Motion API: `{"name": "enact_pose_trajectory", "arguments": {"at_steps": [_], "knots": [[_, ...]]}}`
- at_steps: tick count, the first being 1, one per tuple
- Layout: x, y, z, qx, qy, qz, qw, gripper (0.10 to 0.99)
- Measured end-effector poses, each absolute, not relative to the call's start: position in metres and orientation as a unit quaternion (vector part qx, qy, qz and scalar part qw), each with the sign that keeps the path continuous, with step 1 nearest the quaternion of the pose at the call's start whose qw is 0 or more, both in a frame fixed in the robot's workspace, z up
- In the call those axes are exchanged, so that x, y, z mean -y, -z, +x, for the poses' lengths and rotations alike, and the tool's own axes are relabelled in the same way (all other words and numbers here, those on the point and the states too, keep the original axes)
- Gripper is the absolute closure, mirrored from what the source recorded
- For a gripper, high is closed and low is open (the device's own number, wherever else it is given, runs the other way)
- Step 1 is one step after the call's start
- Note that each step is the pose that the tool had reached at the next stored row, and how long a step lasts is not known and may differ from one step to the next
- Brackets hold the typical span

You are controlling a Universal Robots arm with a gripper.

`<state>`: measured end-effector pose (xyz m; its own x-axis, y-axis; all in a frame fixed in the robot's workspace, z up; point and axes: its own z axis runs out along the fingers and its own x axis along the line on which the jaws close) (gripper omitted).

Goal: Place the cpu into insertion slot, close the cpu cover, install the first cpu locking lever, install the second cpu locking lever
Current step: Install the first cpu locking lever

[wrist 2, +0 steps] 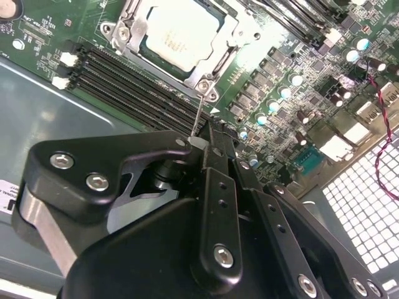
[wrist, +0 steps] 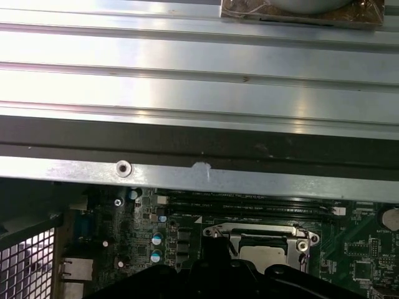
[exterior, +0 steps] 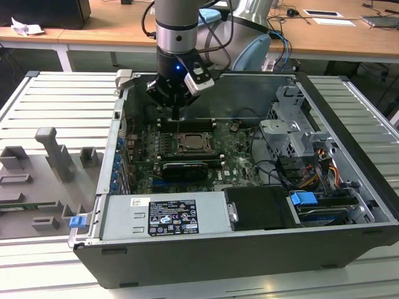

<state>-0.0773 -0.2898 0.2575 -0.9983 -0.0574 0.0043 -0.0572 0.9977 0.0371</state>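
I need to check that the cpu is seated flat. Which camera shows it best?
The second wrist view: the cpu is close, with its pale face nearly whole. The first wrist view shows the cpu partly hidden; the exterior view shows it small and far off.

Silver-grey arm [exterior: 176,25] w/ blue LED [exterior: 177,61], black hand [wrist 2: 198,142], silver screws [wrist 2: 62,161]

Nothing reads clearly; the label [exterior: 173,217] on the power supply [exterior: 213,215] seems to carry fine print.
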Motion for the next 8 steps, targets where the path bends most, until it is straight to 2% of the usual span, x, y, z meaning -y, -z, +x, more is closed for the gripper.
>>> {"name": "enact_pose_trajectory", "arguments": {"at_steps": [8], "knots": [[0.2899,-0.2575,-0.0753,0.999,0.019,0.029,0.003,0.980]]}}
